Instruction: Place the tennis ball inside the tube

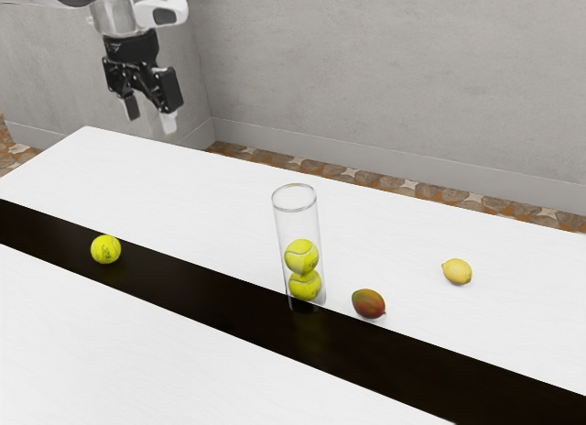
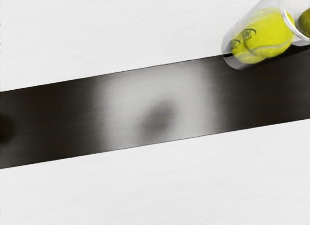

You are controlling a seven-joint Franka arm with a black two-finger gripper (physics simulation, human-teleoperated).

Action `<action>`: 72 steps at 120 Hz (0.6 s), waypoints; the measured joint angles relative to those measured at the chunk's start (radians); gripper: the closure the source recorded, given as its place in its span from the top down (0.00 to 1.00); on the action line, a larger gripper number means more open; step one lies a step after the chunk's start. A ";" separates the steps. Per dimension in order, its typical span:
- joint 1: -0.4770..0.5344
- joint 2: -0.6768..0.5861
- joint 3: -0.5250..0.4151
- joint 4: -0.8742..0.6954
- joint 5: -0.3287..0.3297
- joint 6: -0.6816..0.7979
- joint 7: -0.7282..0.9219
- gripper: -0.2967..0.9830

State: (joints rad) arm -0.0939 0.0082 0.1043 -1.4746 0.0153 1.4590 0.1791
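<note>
Well apart from the clear tube [image 1: 298, 225], toward the exterior view's left, a round tennis ball [image 1: 106, 249] seen on the black strip [image 1: 201, 292], tube's long axis upright, gripper [image 1: 149, 115] jaws parted wide, nothing held

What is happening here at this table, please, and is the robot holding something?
The robot is holding nothing at the moment: its open gripper hangs above the table. The task is to put a tennis ball into the clear tube. One loose tennis ball lies on the dark strip, outside the tube, while two balls are stacked inside it. A reddish-green fruit and a lemon also lie on the table.
</note>
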 joint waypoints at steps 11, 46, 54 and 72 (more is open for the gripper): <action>0.003 0.000 0.000 0.000 0.000 0.014 0.010 0.77; -0.021 0.000 0.038 -0.075 -0.003 0.060 0.035 0.77; -0.020 -0.027 0.041 -0.136 0.003 0.095 0.041 0.77; 0.029 -0.099 0.099 -0.308 0.027 0.209 0.064 0.77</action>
State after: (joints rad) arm -0.0647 -0.0906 0.2028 -1.7827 0.0419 1.6684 0.2432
